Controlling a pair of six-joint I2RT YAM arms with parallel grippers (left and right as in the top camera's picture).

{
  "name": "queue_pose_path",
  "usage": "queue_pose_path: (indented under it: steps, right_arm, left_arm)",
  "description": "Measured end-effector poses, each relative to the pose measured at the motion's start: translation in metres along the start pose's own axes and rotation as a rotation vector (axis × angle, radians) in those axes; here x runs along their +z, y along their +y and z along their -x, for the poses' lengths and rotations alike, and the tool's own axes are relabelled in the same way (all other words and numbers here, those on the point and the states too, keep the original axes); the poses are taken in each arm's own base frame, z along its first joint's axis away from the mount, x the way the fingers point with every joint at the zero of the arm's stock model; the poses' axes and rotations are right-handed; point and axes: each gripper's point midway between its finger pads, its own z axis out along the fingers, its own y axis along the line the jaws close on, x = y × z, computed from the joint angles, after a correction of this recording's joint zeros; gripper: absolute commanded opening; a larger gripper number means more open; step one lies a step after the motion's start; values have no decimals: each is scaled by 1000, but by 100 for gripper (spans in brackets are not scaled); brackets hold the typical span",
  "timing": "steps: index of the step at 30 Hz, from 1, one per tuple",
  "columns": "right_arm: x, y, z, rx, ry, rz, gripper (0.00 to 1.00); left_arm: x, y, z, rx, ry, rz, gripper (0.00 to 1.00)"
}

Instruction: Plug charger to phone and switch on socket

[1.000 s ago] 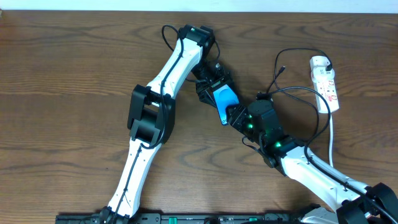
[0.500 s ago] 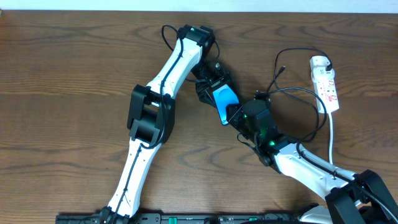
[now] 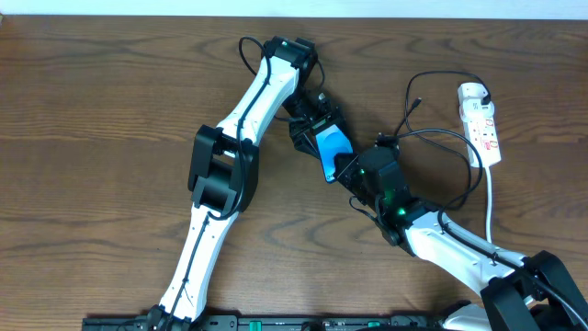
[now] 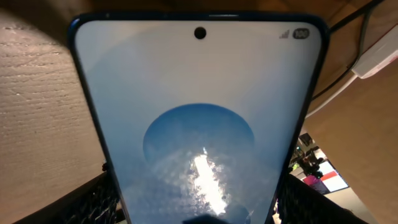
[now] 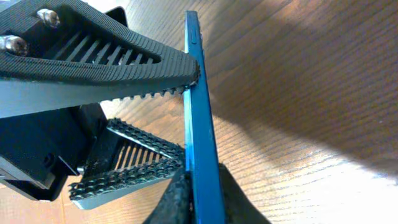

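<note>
Left tool point(image 3: 317, 131) grips the slim blue-screened smartphone point(image 4: 199, 112), right tool point(image 5: 202, 200) pinches its end, yet the thin black charger cable point(image 3: 439, 134) lies unplugged, narrow white power strip point(image 3: 484, 124) untouched.

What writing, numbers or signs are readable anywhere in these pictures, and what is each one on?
"100": it seems to read so, slightly blurred, inside the battery icon at a top corner of the phone screen, in the left wrist view.
Signal bars beside it: a sign only, no letters.
Red markings on the power strip: too small to read.
Nothing else legible in any view.
</note>
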Motion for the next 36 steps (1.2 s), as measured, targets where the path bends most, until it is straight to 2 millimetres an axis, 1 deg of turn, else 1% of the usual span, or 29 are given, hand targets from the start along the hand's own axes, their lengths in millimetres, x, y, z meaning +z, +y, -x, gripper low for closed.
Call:
queue_pose_path:
  steps: [1, 6, 7, 11, 13, 16, 18, 21, 23, 24, 25, 26, 28, 30, 31, 33, 34, 35, 36]
  right_arm:
    - [0, 0, 0, 0, 0, 0, 1]
    - [2, -6, -2, 0, 7, -22, 1]
    - [2, -6, -2, -1, 7, -22, 1]
    - [1, -5, -2, -18, 5, -20, 1]
    - [-2, -1, 0, -32, 0, -9, 1]
    - [-13, 15, 7, -48, -22, 41, 1]
    - [-26, 31, 14, -53, -45, 95, 1]
    - [-48, 54, 25, -57, -73, 181, 1]
    - [-62, 67, 33, -56, -87, 236, 1]
    - [-67, 71, 34, -57, -89, 254, 1]
    - [-73, 76, 37, -58, -89, 278, 1]
    - [-78, 80, 38, -58, -88, 297, 1]
    - [-86, 86, 40, -64, -76, 333, 1]
    - [-94, 93, 39, -81, -52, 371, 1]
    - [-96, 95, 38, -95, -42, 385, 1]
    - [-100, 97, 35, -134, -19, 408, 1]
    - [-101, 98, 33, -157, -6, 414, 1]
    - [-101, 97, 30, -177, 10, 416, 1]
    - [-100, 95, 27, -189, 24, 411, 1]
  left_arm:
    - [0, 0, 0, -1, 1, -1, 88]
    - [-2, -1, -3, -3, 4, -2, 100]
    - [-3, -1, -3, -2, -1, 1, 98]
    - [-8, -1, -2, 1, -12, -3, 98]
    - [-14, 2, 2, -6, -21, -13, 98]
    - [-30, 12, 13, -20, -45, -35, 98]
    - [-47, 20, 21, -38, -69, -58, 98]
    - [-88, 32, 31, -46, -141, -104, 98]
    - [-126, 37, 29, -28, -214, -142, 98]
    - [-148, 38, 25, -13, -258, -163, 98]
    - [-175, 40, 19, 8, -316, -186, 98]
    - [-195, 40, 11, 27, -360, -202, 98]
    - [-241, 42, -12, 71, -461, -231, 98]
    - [-281, 48, -45, 110, -555, -249, 98]
    - [-300, 52, -66, 137, -606, -250, 98]
    - [-321, 63, -102, 161, -669, -217, 98]
    - [-332, 66, -114, 192, -723, -195, 98]
    - [-345, 71, -132, 221, -797, -150, 98]
    - [-352, 74, -145, 245, -844, -115, 98]
